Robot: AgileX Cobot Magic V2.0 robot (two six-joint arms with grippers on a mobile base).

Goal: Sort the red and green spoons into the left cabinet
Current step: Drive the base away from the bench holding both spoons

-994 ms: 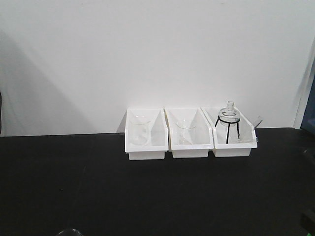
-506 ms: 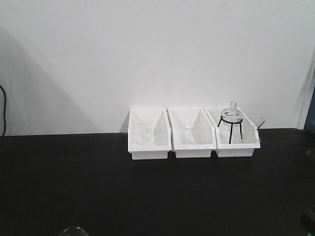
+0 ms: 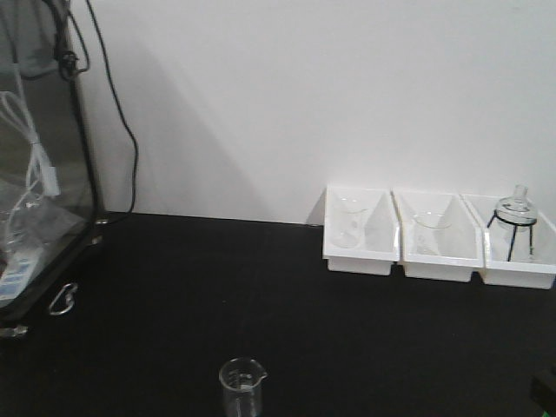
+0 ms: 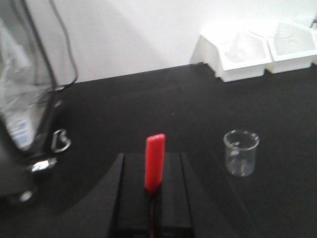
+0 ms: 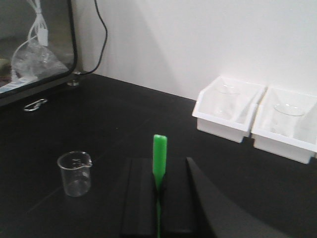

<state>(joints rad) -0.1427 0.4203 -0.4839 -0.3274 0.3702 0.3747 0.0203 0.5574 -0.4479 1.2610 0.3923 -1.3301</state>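
Observation:
In the left wrist view, my left gripper (image 4: 152, 156) is shut on the red spoon (image 4: 155, 148), whose flat end sticks up past the black fingers. My right gripper (image 5: 158, 161) is likewise shut on the green spoon (image 5: 159, 148), which points forward and up in the right wrist view. Both hang above the black table (image 3: 156, 330). A black-framed glass-fronted case (image 3: 43, 156) with cables inside stands at the far left; I cannot tell whether it is the left cabinet. Only a bit of the right gripper shows in the front view, at the lower right edge.
A small glass beaker (image 3: 241, 387) stands on the table between the grippers, right of the left one (image 4: 241, 152) and left of the right one (image 5: 75, 173). Three white bins (image 3: 361, 234) with glassware line the back wall at right. A metal clip (image 3: 61, 300) lies by the case.
The front view has swung left: the bins slid to the right of the frame, the glass-fronted case and its cables came in at left, and the beaker shows fully.

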